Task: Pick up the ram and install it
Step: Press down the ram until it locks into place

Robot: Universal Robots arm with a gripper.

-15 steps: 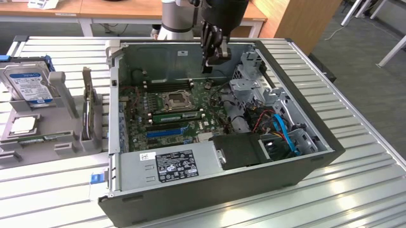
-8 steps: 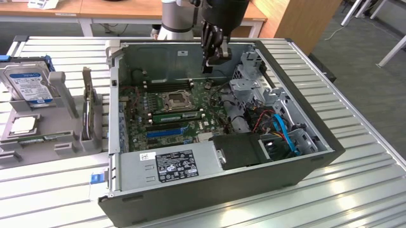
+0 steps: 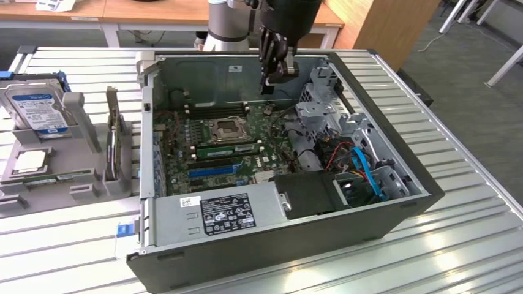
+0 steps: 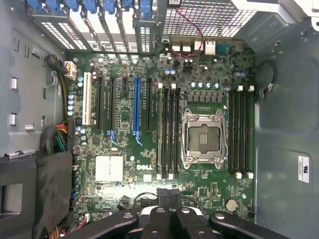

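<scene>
An open computer case [image 3: 327,260] lies on a slatted table [image 3: 474,245], its upright walls and drive cage [image 3: 323,113] hemming in the motherboard [image 3: 245,131], so free room is mostly upward. The gripper [image 3: 268,87] hangs over the board, fingers closed on nothing; a sideways move could strike the case wall. What looks like the ram [image 3: 57,178] stands on its long edge in a grey tray [image 3: 18,205] outside the case, on the exterior view's left.
</scene>
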